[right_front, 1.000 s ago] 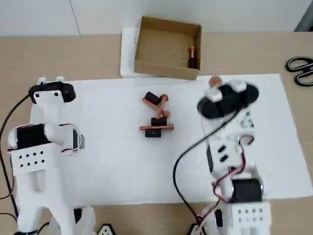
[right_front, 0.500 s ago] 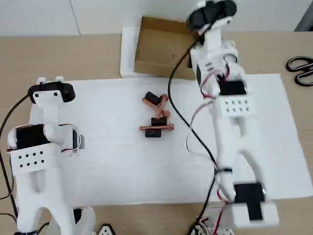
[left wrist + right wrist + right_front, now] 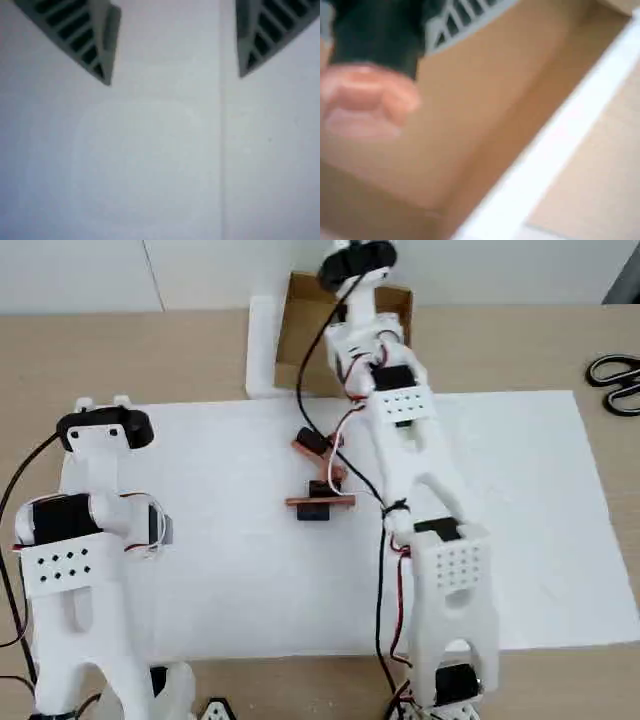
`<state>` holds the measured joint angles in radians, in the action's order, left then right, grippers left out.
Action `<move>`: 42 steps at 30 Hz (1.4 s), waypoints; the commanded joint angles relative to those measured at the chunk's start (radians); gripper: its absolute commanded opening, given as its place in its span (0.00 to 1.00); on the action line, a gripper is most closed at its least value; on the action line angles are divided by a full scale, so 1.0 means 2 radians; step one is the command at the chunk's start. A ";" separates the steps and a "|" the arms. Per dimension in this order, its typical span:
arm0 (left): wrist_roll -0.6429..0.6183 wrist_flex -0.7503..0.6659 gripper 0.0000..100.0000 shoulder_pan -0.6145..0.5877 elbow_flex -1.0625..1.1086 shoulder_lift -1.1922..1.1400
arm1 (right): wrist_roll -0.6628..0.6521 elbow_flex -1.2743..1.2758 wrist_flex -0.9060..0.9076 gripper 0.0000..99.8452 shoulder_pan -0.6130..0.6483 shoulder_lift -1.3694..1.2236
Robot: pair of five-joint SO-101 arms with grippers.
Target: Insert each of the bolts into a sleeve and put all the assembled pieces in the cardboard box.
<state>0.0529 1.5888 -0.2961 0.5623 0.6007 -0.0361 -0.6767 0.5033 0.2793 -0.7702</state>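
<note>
My right gripper hangs over the cardboard box, with the arm stretched across the box's right half. In the right wrist view it is shut on a black sleeve with a copper bolt head sticking out, above the box floor. Loose copper bolts and black sleeves lie in a small heap at the middle of the white sheet. My left gripper stands at the sheet's left end, open over bare white sheet.
A white foam strip lies against the box's left wall. Black scissors rest on the wooden table at the far right. Cables run along the right arm, past the heap of parts.
The right arm has swung from the sheet's right side forward and left, ending over the box with the sleeved bolt in its gripper. The left arm has not moved.
</note>
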 commanded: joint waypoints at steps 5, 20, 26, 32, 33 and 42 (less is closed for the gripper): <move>0.003 -0.010 0.16 -0.003 0.000 0.005 | 0.028 -0.140 -0.015 0.00 0.026 -0.076; 0.003 -0.010 0.16 -0.003 0.000 0.005 | 0.026 -0.203 -0.008 0.07 0.041 -0.156; 0.003 -0.010 0.16 -0.002 0.000 0.005 | 0.026 -0.203 0.010 0.22 0.059 -0.155; 0.003 -0.010 0.16 -0.002 0.000 0.005 | 0.026 -0.203 0.010 0.23 0.063 -0.152; 0.003 -0.010 0.16 -0.002 0.000 0.005 | 0.026 -0.203 0.010 0.23 0.063 -0.152; 0.003 -0.010 0.16 -0.002 0.000 0.005 | 0.025 -0.261 0.078 0.23 0.042 -0.113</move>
<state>0.0529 1.5888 -0.2961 0.5623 0.6007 0.0069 -1.0863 0.5846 0.3897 -1.1047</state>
